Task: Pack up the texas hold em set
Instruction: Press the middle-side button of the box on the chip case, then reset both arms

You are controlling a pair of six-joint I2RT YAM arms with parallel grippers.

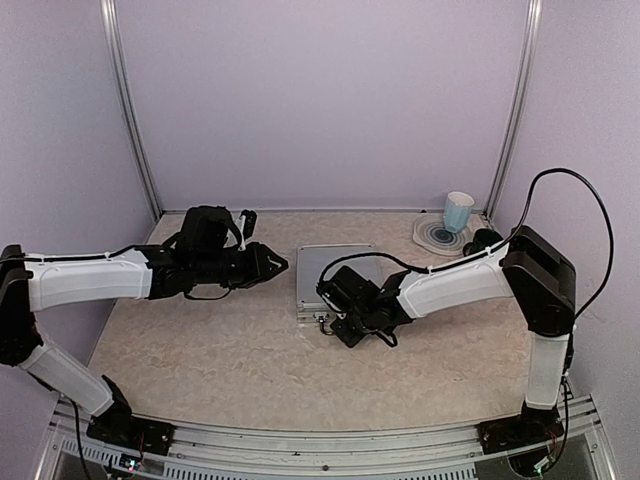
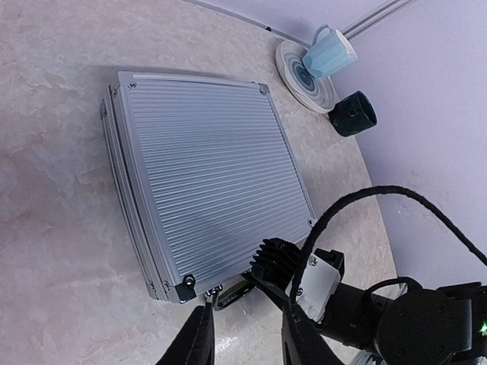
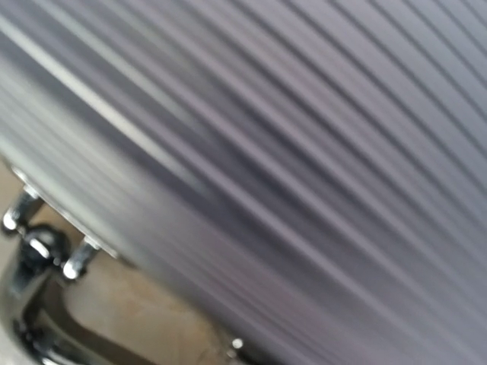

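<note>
Your right pincer (image 1: 335, 318), pressed together, sits at the closed briefcase's (image 1: 335, 270) near edge. Your left pincer (image 1: 278, 265), slightly spread, hangs off its left side.

The small silver aluminium briefcase (image 1: 335, 272) lies flat and closed near the middle of the beige marbled table (image 1: 200, 340), lid upward. Its lid (image 2: 209, 190) is ribbed with fine parallel grooves, framed by a smooth metal rim with riveted corner caps. The two shells meet along the side in a tight seam. Shiny chrome handle hardware (image 3: 34, 255) sits on the edge facing the arm bases.
</note>
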